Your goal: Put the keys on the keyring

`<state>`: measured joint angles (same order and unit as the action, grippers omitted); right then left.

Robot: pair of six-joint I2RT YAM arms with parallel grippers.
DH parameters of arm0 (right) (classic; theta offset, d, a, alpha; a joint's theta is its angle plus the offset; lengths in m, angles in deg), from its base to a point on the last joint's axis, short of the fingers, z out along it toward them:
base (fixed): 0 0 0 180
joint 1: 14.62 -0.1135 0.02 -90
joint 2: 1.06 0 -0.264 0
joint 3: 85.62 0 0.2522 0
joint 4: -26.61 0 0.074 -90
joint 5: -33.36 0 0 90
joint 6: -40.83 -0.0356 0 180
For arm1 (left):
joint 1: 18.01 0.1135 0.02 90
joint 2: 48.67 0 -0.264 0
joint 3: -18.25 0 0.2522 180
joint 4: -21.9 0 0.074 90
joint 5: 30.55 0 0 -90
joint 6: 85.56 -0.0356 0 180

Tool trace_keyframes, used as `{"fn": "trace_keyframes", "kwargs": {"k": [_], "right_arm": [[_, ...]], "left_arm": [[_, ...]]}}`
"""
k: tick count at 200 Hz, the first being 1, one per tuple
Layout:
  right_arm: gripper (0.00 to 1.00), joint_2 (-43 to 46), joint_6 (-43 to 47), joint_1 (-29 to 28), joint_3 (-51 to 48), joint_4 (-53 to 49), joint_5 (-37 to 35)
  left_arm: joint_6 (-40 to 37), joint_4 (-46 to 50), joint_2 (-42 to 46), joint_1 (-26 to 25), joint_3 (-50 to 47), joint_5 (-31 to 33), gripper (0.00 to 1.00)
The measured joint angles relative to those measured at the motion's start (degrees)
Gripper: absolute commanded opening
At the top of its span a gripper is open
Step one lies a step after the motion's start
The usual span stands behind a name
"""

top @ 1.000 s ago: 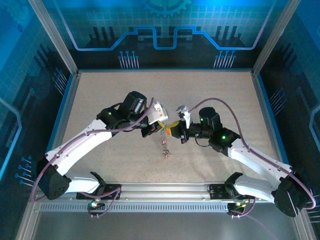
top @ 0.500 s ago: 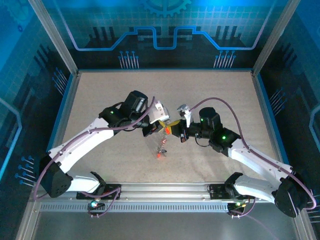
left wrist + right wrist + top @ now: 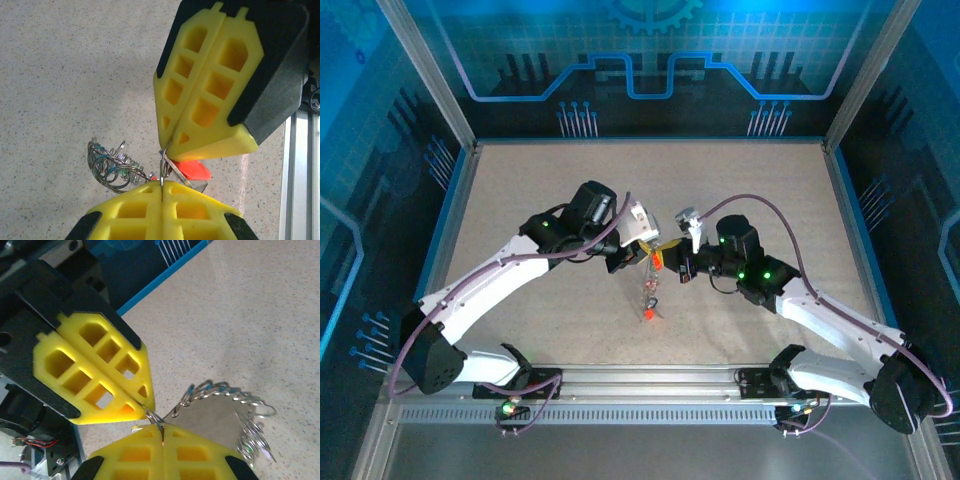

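Above the table's middle my left gripper (image 3: pixel 642 252) and right gripper (image 3: pixel 667 262) meet tip to tip. Both are shut on the keyring (image 3: pixel 162 166), a thin wire loop seen edge-on between the yellow fingertips. In the left wrist view my left gripper (image 3: pixel 162 187) pinches it from below and the right gripper (image 3: pixel 169 145) from above. A red-headed key (image 3: pixel 193 170) with a silvery shaft lies against the loop; I cannot tell whether it is threaded on. A chain of small rings with green and blue bits (image 3: pixel 107 167) hangs off it. Its lower end is red (image 3: pixel 648 313).
The speckled table (image 3: pixel 520 190) is open on all sides of the grippers. A metal rail (image 3: pixel 650 380) runs along the near edge by the arm bases. Blue panels and frame posts (image 3: pixel 430 80) wall in the back and sides.
The hanging chain swung left and then back towards the middle. Both grippers stayed shut and barely shifted.
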<state>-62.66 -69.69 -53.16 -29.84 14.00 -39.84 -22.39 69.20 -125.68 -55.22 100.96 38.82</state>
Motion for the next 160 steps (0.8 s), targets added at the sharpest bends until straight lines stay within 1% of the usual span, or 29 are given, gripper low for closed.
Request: {"fn": "trace_keyframes", "kwargs": {"k": [55,129,136,146,160], "right_arm": [[0.00,1.16,-0.02,-0.83,0.00,-2.47,-5.90],[0.00,3.34,0.00,-0.90,-0.63,-2.84,-7.85],[0.05,3.54,0.00,-0.90,-0.92,-2.86,-7.82],[0.15,3.69,-0.04,-0.90,-1.22,-2.89,-7.78],[0.20,3.78,0.33,-0.90,-1.68,-2.86,-7.56]], "left_arm": [[-0.02,-1.31,0.00,0.00,0.00,-0.15,0.00],[0.22,-4.22,0.11,0.00,-0.37,-1.62,0.00],[0.44,-4.90,0.26,0.00,-0.85,-1.79,0.00],[0.74,-6.05,0.61,0.00,-1.92,-2.19,0.00],[1.20,-7.87,1.33,0.00,-3.63,-2.80,0.00]]}}
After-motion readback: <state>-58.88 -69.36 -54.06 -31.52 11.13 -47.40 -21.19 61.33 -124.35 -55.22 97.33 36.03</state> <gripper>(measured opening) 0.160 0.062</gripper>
